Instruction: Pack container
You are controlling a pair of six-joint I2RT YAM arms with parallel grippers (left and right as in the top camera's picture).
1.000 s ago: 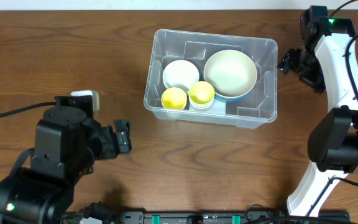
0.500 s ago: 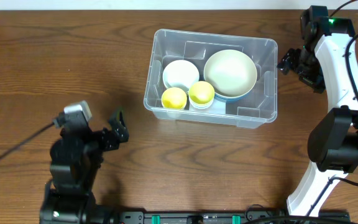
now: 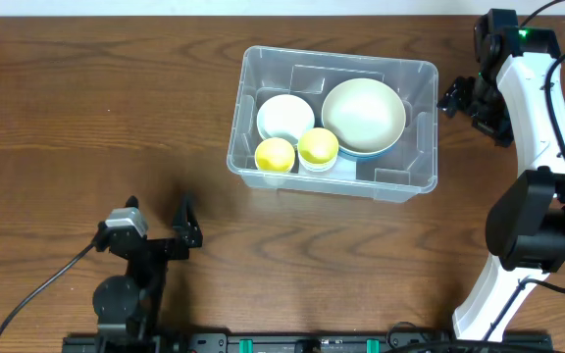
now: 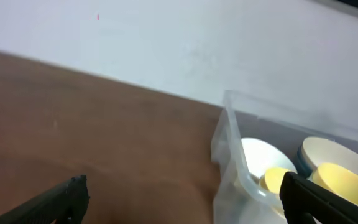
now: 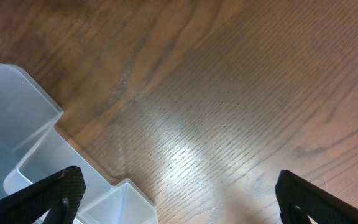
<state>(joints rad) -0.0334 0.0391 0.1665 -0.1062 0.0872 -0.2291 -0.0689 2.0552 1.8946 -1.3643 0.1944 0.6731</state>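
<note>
The clear container [image 3: 415, 126] stands at the table's middle back. It holds a white bowl [image 3: 285, 116], a large cream bowl [image 3: 363, 114] nested on a blue one, and two small yellow bowls [image 3: 275, 154]. My left gripper [image 3: 158, 208] is open and empty near the front edge, well left of the tub. In the left wrist view the container's near corner [image 4: 227, 146] lies ahead to the right of the gripper [image 4: 182, 199]. My right gripper [image 3: 467, 106] hovers open just off the tub's right wall. In the right wrist view the tub's corner [image 5: 17, 118] is at the left, beside the gripper [image 5: 179, 199].
Bare brown wooden table [image 3: 86, 108] spreads left of the tub. A black cable [image 3: 37, 294] trails from the left gripper's wrist toward the front left. The right arm's white body [image 3: 538, 108] stands along the right edge.
The left arm has pulled back and folded down toward the front edge, with its gripper still open. The right arm and the tub's contents have not moved.
</note>
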